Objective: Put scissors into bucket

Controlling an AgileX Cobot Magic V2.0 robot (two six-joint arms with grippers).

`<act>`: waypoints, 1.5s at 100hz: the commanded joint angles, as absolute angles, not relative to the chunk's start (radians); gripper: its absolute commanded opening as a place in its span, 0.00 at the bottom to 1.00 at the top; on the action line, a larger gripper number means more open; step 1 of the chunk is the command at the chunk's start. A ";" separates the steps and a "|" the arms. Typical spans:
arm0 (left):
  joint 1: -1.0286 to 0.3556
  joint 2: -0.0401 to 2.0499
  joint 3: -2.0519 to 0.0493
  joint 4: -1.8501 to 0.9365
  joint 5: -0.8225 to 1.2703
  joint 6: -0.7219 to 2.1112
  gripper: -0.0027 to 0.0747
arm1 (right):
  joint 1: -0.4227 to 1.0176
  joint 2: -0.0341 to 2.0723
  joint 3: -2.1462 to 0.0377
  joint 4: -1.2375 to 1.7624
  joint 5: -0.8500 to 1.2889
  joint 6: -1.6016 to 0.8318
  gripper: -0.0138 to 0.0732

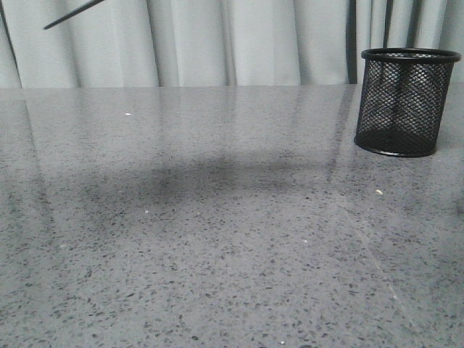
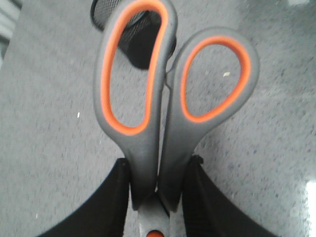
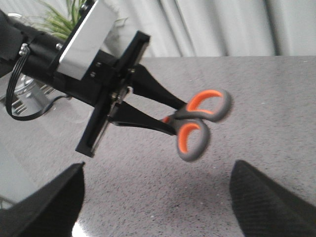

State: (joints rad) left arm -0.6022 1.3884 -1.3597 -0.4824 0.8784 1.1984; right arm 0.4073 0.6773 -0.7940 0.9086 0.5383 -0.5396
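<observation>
Left hand (image 2: 157,190) clenched on scissors (image 2: 163,98) near the pivot, held above counter (image 1: 217,254); rigid, light, probably slick plastic handles; bucket (image 1: 402,101) far right; right hand (image 3: 158,197) released.

The front camera sits low and near the bench (image 1: 217,254), looking forward across it to the curtain (image 1: 217,43), with the bucket (image 1: 406,101) at far right. The left wrist camera looks down, very close, past the scissors (image 2: 168,98) onto the bench and bucket. The right wrist camera faces across the bench at the left claw (image 3: 170,114). All three views share the bench.
</observation>
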 commanded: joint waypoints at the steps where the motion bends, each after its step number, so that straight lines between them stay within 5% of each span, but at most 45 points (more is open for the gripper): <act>1: -0.642 1.351 -1.385 -0.518 0.790 1.198 0.01 | 0.423 0.727 -0.855 0.943 0.508 -0.580 0.86; 150: -0.675 1.260 -1.385 -0.624 0.691 1.198 0.01 | 0.423 1.049 -0.970 1.104 0.353 -0.582 0.85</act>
